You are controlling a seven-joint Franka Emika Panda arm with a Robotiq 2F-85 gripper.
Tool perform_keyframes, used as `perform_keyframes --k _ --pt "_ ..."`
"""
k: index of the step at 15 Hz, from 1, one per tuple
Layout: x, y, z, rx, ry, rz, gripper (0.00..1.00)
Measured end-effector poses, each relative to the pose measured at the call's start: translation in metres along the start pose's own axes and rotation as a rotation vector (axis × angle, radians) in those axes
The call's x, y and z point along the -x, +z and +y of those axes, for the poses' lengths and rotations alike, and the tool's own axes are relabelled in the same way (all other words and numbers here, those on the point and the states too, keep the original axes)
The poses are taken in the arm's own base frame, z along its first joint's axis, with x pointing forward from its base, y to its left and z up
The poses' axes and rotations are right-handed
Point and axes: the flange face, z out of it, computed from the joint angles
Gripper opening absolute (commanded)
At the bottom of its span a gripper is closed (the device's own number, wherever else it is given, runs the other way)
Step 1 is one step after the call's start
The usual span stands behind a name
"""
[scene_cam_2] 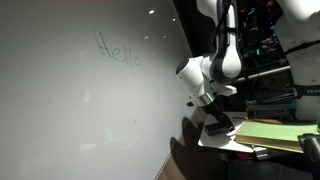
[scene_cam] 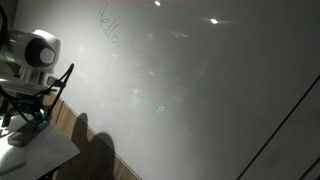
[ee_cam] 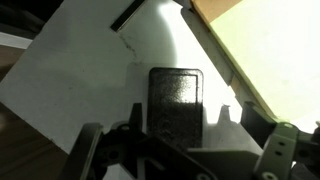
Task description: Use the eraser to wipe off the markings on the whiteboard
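The eraser (ee_cam: 177,104), a dark oblong block, lies on the small white table (ee_cam: 90,70). My gripper (ee_cam: 193,120) is open just above it. Its fingers stand on either side of the eraser, with a gap on the right side. In an exterior view the gripper (scene_cam_2: 213,112) hangs low over the table (scene_cam_2: 228,140), right of the whiteboard (scene_cam_2: 80,110). The markings (scene_cam_2: 118,50), a handwritten "Hello", are high on the board. In an exterior view they show faintly (scene_cam: 108,30) on the whiteboard (scene_cam: 200,90), with the gripper (scene_cam: 24,118) at the far left.
A thin dark pen-like stick (ee_cam: 128,14) lies at the far end of the table. A yellow-green flat pad (ee_cam: 275,45) lies next to the table, also seen in an exterior view (scene_cam_2: 275,130). Dark equipment (scene_cam_2: 265,40) stands behind the arm.
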Motion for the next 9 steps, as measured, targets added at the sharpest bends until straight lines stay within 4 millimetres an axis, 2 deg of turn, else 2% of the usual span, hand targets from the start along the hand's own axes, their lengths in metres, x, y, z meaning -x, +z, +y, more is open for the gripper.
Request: perform_keyframes --k 2,4,8,9 --pt "-0.002 0.000 0.003 -0.002 0.005 0.006 0.74" --pt "-0.004 0.000 0.008 -0.004 0.008 0.010 0.62" --pt "-0.010 0.000 0.016 -0.007 0.017 0.013 0.31" --pt "-0.010 0.001 0.017 -0.009 0.019 0.012 0.29"
